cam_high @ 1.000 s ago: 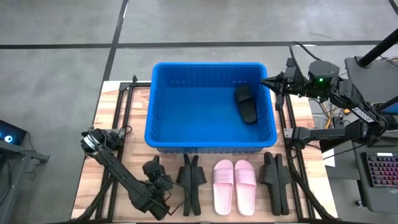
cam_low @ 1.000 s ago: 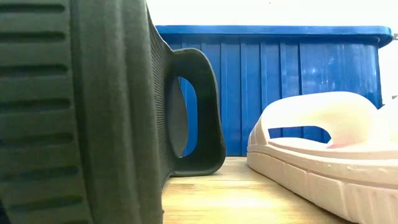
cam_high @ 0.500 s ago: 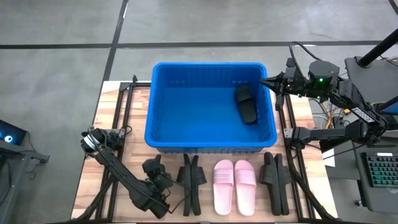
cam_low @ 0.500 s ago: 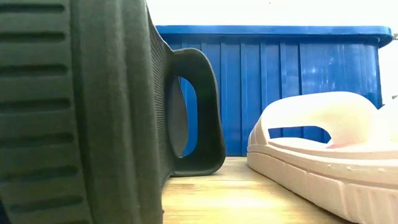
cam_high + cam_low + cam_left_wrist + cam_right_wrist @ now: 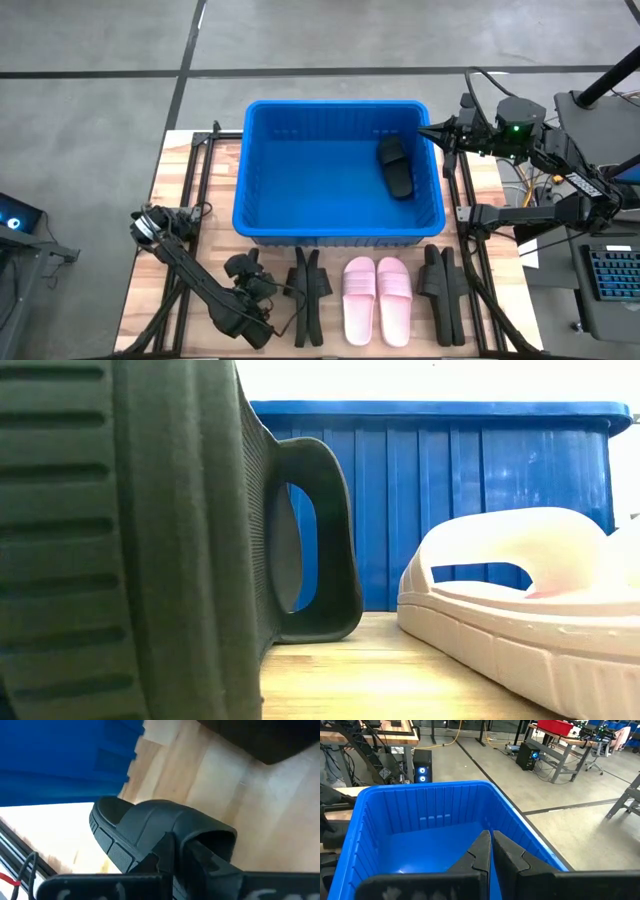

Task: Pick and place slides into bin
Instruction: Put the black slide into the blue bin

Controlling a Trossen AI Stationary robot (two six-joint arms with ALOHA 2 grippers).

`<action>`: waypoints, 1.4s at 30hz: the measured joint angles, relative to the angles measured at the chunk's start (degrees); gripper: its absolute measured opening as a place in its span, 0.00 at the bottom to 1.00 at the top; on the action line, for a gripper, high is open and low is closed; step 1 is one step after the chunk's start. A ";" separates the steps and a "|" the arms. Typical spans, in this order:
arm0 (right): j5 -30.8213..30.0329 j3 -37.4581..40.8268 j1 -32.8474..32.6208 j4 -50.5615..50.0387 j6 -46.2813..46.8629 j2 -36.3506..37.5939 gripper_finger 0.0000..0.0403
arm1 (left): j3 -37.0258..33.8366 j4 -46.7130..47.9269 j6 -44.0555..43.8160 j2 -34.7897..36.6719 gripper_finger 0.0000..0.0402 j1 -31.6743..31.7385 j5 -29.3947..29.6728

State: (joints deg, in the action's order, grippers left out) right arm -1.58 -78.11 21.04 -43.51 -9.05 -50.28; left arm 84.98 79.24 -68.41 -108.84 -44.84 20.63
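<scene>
Closing since before, left claw [image 5: 262, 288] grips a black slide [image 5: 150, 827] beside the bin [image 5: 250, 222].

Even overhead light, soft shadows; blown-out white backdrop and close-up blur at table level

Grey concrete floor [image 5: 100, 40] with dark seams; metal-legged workbenches [image 5: 555, 750] beyond.

Left gripper [image 5: 262, 288] low at the near edge, fingers together; right gripper [image 5: 428, 132] raised, fingers together
</scene>
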 joint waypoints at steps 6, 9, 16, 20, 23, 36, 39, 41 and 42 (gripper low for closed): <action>0.01 0.00 -0.01 0.00 0.01 0.00 0.02 | 2.63 -0.25 1.35 4.64 0.00 -0.13 -7.09; 0.01 0.00 0.00 0.00 0.01 0.00 0.02 | 3.69 -0.74 1.34 7.42 0.00 -0.17 -9.24; 0.02 0.00 -0.02 0.00 0.04 0.00 0.02 | 6.06 -1.50 1.23 14.58 0.00 0.05 -7.63; 0.02 0.00 -0.02 0.00 1.82 0.00 0.02 | 8.67 -5.10 1.22 18.24 0.00 0.73 -3.75; 0.02 -0.02 -0.02 0.00 2.79 0.04 0.02 | 10.84 -9.11 1.30 20.10 0.00 1.52 0.58; 1.67 -0.02 -0.04 0.58 6.42 -0.04 0.02 | 17.82 -20.22 26.19 20.68 0.00 9.97 32.70; 1.61 -0.02 -0.04 0.58 7.12 -0.22 0.03 | 17.78 -24.43 34.30 20.71 0.00 14.61 36.88; 2.00 -0.02 -0.05 0.37 7.59 -0.22 0.06 | 17.74 -27.04 39.62 20.76 0.00 18.18 37.64; 2.77 -0.02 -0.16 0.26 8.71 -0.22 0.08 | 17.67 -28.23 42.19 20.73 0.00 19.88 38.19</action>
State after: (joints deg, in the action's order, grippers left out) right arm 1.19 -78.13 20.88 -43.24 -0.35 -50.50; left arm 102.65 51.01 -26.22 -88.11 -24.96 58.82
